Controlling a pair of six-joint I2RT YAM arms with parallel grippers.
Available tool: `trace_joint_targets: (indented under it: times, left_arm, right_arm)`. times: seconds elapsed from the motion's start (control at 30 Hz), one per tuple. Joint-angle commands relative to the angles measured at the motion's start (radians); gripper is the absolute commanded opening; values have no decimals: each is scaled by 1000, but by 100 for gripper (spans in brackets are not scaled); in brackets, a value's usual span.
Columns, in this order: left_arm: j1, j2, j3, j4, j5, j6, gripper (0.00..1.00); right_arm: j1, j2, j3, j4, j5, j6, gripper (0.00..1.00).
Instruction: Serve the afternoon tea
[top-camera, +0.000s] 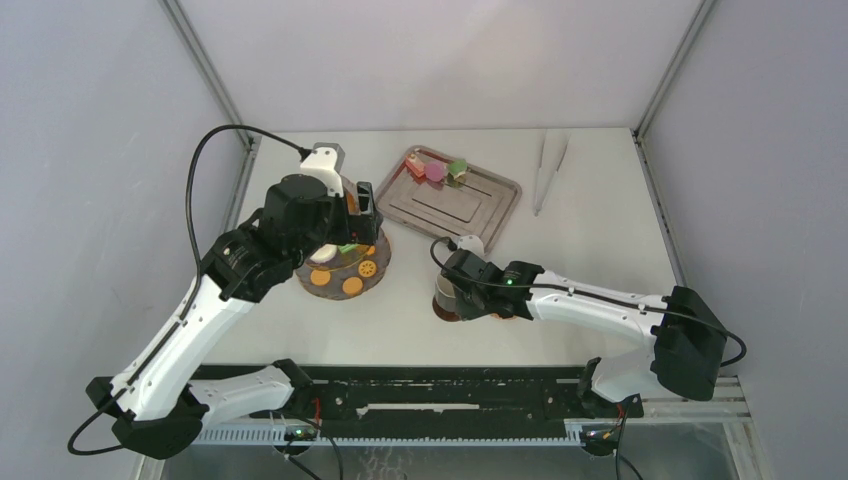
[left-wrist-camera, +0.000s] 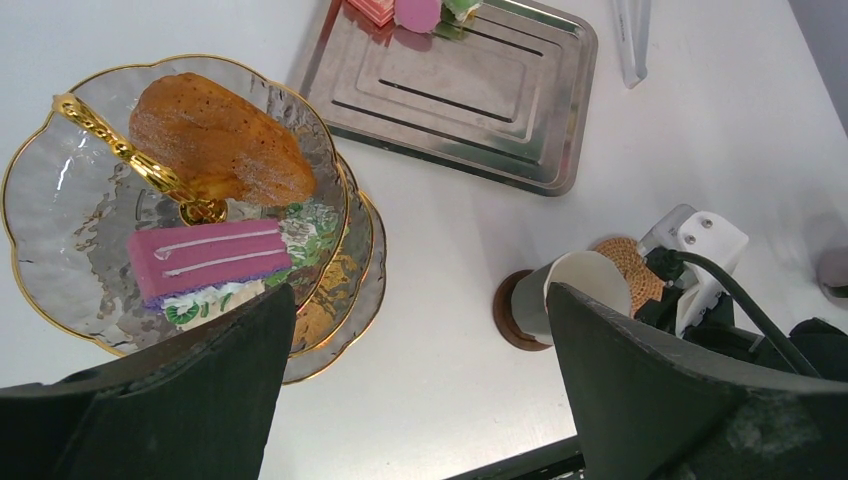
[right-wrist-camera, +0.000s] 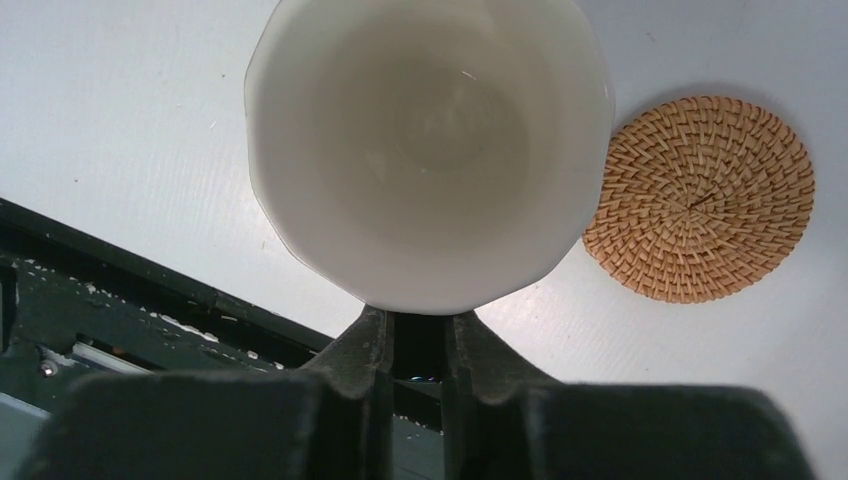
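Note:
The three-tier glass stand with its gold pole carries an orange-brown cake and a pink cake on top, and orange cookies on the lowest tier. My left gripper hangs open just above and beside the stand, holding nothing. A white cup stands on a dark brown coaster. My right gripper is shut on the cup at its near side, the grip point hidden under the rim. A woven coaster lies bare right beside it.
A rectangular steel tray at the back holds small cakes in its far corner. Long metal tongs lie to the right of the tray. The black rail runs along the near edge.

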Motion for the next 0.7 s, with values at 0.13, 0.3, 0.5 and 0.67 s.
trace_joint_targets:
  times: [0.13,0.3,0.5,0.67]
  left_arm:
    - [5,-2,19,31,11,9,100]
    - [5,8,-5,64,16,31,100]
    - [3,-29,-41,156,129,47,100]
    - [2,-6,-36,167,198,86,100]
  right_arm:
    - [8,-84,68,-12,8,-7,54]
    - [6,-206,138,-159,143,-10,66]
    - [-160,-404,90,-495,430,278,68]
    - [-537,-512,36,-650,431,386,68]
